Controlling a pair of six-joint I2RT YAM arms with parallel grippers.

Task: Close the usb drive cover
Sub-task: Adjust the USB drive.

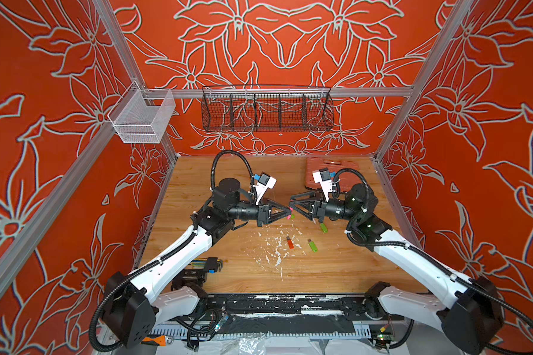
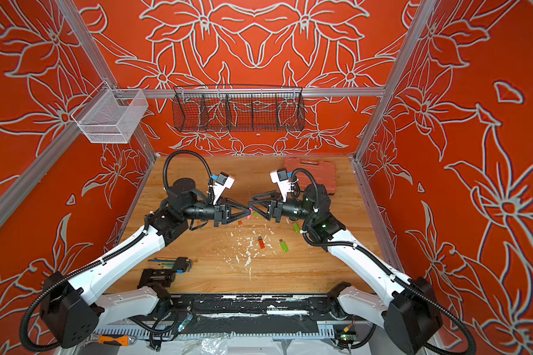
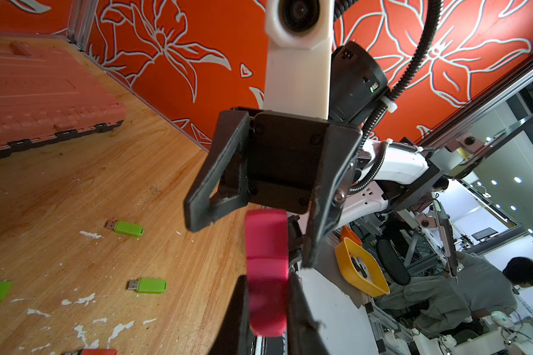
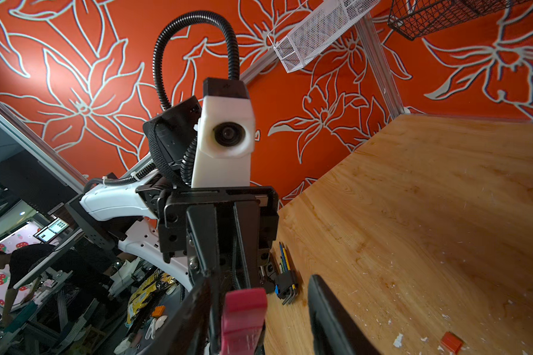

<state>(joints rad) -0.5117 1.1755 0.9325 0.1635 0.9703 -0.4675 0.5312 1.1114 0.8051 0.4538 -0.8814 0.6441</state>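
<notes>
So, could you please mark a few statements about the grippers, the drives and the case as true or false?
1. The left gripper is shut on the pink drive. True.
2. The right gripper is clamped tight on the pink drive. False: its jaws stand open, with the drive's free end between them.
3. Two green drives lie on the table with their metal plugs bare. True.
4. The case at the back of the table lies open. False: its lid is down.
</notes>
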